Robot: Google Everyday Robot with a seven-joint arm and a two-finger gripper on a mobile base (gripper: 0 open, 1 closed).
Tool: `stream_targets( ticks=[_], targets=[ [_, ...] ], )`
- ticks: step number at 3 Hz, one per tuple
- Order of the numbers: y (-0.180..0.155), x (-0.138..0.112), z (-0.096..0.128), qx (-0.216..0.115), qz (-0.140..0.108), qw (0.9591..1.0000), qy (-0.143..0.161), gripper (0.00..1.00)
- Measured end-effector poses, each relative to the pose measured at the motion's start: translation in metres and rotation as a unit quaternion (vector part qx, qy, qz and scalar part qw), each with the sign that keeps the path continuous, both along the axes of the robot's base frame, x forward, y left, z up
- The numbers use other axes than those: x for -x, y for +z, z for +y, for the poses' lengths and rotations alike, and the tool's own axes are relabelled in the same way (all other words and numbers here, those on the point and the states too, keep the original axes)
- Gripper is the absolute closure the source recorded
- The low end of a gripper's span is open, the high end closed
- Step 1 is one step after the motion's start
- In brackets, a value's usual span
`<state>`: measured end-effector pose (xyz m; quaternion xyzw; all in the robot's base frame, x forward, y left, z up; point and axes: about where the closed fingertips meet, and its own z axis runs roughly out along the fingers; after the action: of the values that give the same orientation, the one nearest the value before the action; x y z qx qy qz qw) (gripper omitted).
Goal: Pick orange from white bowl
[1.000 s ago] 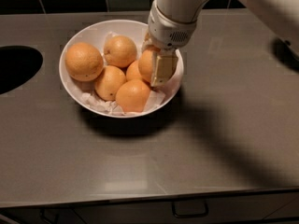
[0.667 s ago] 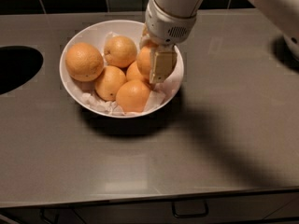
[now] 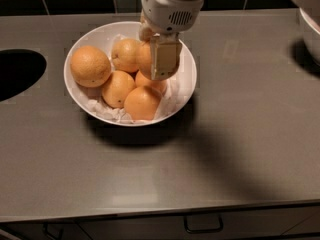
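Note:
The white bowl (image 3: 186,91), lined with crumpled white paper, stands on the grey counter and holds several oranges. My gripper (image 3: 153,59) reaches down into the bowl's right half from above. It is shut on the orange (image 3: 143,59), a deep orange fruit, which sits between a beige finger (image 3: 165,58) in front and the other finger behind, just above the other fruit. A large paler orange (image 3: 90,66) lies at the bowl's left. Smaller oranges (image 3: 142,103) lie at the middle and front.
A dark round opening (image 3: 15,74) is cut in the counter at the left. A white object (image 3: 312,31) stands at the right edge. Black tiles line the back wall. A drawer handle (image 3: 202,228) shows below the counter's front edge.
My gripper has moved a little left and up with the orange between its fingers. The other oranges have stayed put.

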<state>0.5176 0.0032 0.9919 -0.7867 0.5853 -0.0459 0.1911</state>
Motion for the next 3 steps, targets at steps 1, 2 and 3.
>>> stream_targets(
  ticks=[1,2,3],
  targets=[
    [0.0181,0.0088,0.0093,0.005,-0.020,0.9998,0.004,1.00],
    [0.0184,0.0089,0.0094,0.005,-0.020,0.9998,0.005,1.00],
    [0.0184,0.0089,0.0094,0.005,-0.020,0.9998,0.005,0.81]
  ],
)
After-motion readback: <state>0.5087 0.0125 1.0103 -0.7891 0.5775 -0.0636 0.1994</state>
